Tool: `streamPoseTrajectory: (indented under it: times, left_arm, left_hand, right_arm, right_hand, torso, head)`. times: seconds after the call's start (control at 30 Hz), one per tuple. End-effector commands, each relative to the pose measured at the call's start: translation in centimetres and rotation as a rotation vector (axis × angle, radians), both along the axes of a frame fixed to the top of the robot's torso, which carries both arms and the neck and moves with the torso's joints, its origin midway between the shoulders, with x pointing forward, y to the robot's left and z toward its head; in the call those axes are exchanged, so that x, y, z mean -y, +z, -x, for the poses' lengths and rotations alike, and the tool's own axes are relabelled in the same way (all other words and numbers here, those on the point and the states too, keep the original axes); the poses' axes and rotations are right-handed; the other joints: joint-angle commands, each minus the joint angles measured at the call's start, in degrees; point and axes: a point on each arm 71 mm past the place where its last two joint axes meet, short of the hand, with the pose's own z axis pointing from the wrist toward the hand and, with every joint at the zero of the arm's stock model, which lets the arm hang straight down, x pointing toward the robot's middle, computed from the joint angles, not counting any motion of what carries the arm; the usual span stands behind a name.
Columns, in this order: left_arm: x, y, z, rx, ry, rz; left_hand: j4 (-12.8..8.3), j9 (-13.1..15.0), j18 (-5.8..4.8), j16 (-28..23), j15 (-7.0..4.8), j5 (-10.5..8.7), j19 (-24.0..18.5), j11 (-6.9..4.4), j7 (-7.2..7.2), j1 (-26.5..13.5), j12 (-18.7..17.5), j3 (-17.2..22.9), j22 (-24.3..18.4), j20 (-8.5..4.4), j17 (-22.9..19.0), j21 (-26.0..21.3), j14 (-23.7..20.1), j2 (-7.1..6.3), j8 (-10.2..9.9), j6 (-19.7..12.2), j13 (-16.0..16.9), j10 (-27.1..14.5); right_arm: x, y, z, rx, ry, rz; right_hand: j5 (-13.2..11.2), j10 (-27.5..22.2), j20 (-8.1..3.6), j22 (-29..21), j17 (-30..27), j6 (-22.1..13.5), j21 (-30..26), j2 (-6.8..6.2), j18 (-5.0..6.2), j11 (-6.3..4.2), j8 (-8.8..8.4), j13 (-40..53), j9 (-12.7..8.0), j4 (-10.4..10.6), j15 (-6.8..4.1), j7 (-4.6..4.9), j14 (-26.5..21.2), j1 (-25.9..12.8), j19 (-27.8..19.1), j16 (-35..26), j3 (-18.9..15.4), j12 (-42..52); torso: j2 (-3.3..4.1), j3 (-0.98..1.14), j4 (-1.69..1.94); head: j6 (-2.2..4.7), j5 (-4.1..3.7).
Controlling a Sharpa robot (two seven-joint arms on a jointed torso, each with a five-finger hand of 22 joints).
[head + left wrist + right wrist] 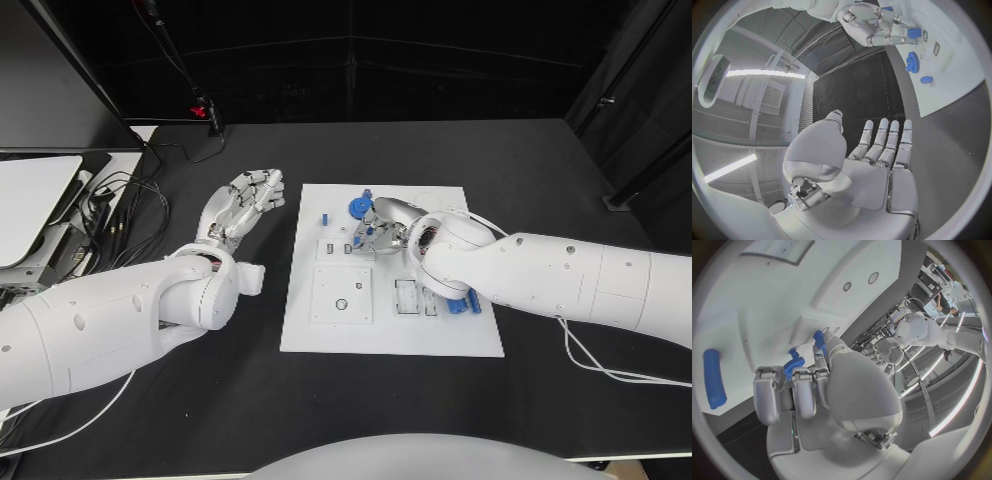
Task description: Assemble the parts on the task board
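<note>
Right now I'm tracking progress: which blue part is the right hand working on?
The small blue block in the right hand, at its fingertips; the other blue parts lie apart, untouched.

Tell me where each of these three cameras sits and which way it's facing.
Head view: on the robot's head, looking down at the task board; both arms show, left hand beside the board, right hand over it.
Left wrist view: behind the left hand, fingers apart, facing the board.
Right wrist view: behind the right hand, close over the board, fingers curled by a blue part.
Shared: all three show the board and the right hand.
</note>
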Motion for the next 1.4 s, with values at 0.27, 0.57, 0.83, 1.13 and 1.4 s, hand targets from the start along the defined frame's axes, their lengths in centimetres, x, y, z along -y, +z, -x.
streamPoseTrajectory:
  times: [0.27, 0.57, 0.83, 1.13, 1.4]
  left_arm:
    - [0.1, 1.3, 0.3, 0.176, -0.024, 0.038]
    - [0.1, 1.3, 0.3, 0.174, -0.025, 0.038]
    - [0.2, 1.3, 0.3, 0.172, -0.027, 0.039]
    - [0.2, 1.2, 0.3, 0.169, -0.031, 0.040]
    - [0.3, 1.2, 0.4, 0.137, -0.054, 0.051]
  left_hand:
    - [0.09, -0.06, 0.46, 0.01, -0.02, 0.36, -0.14, 0.08, 8.74, 0.65, 0.23, -0.40, -0.02, 0.05, -0.06, 0.33, 0.32, -0.01, 0.27, 0.42, -0.07, 0.36]
    - [0.09, -0.06, 0.46, 0.01, -0.02, 0.36, -0.14, 0.08, 8.74, 0.65, 0.23, -0.40, -0.02, 0.05, -0.06, 0.33, 0.32, -0.01, 0.27, 0.42, -0.07, 0.36]
    - [0.09, -0.08, 0.46, 0.01, -0.02, 0.38, -0.21, 0.09, 8.74, 0.69, 0.23, -0.42, -0.06, 0.05, -0.06, 0.31, 0.33, 0.02, 0.26, 0.41, -0.07, 0.36]
    - [0.09, -0.08, 0.46, 0.01, -0.02, 0.38, -0.21, 0.09, 8.74, 0.70, 0.23, -0.43, -0.05, 0.05, -0.06, 0.31, 0.33, 0.02, 0.26, 0.41, -0.07, 0.36]
    - [0.05, -0.35, 0.48, -0.21, 0.02, 0.41, 0.55, 0.14, 8.78, 1.24, -0.07, -0.78, 0.46, 0.04, -0.10, 0.95, -0.03, 0.08, -0.13, -0.46, -0.13, -0.08]
  right_arm:
    - [0.1, -0.4, 0.2, -0.034, 0.002, 0.021]
    - [0.1, -0.2, 0.2, -0.014, 0.018, 0.022]
    - [0.1, 0.0, 0.2, 0.013, 0.028, 0.012]
    - [0.1, 0.8, 0.3, 0.116, 0.021, -0.039]
    - [1.8, 3.1, 1.4, 0.260, -0.003, -0.242]
  right_hand:
    - [-0.94, 5.96, 0.76, 14.73, 15.10, -1.08, -0.41, -0.94, -0.21, 0.84, -0.91, 15.08, -0.24, 0.09, 0.82, 0.36, 6.08, -1.33, 5.48, 0.14, -0.92, 0.14]
    - [-4.33, 5.96, 1.39, 14.24, 15.10, -5.01, -1.27, -5.34, 0.08, 1.27, -1.70, 15.08, -0.33, 1.84, 1.28, 0.81, 6.08, -4.22, 4.70, 0.14, -2.68, 0.14]
    - [-6.54, 5.96, 1.58, 13.93, 15.10, -8.90, -1.88, -8.89, 0.27, 1.42, -1.63, 15.08, -0.27, 6.01, 1.49, 1.00, 6.08, -4.34, 4.18, 0.14, -3.54, 0.14]
    - [-6.81, 5.96, 2.28, 13.62, 15.10, -11.15, -2.51, -10.35, 0.45, 1.79, -1.63, 15.08, -0.27, 8.22, 2.50, 1.69, 6.08, -6.01, 3.63, 0.14, -7.09, 0.14]
    - [-6.41, 5.96, 2.33, 13.35, 15.10, -9.61, -3.10, -6.09, 0.68, 0.88, -0.75, 15.08, 0.08, 7.96, 2.04, 0.57, 6.08, -8.84, 3.15, 0.14, -5.41, 0.14]
  torso:
    - [0.00, 0.03, -0.04]
    - [0.00, 0.01, 0.03]
    - [-0.01, 0.00, 0.08]
    - [0.00, -0.02, 0.04]
    - [-0.19, -0.05, -0.05]
  head:
    - [-0.09, 0.15]
    - [-0.13, -0.08]
    - [-0.21, -0.23]
    - [-0.11, -0.33]
    - [-0.10, -0.04]
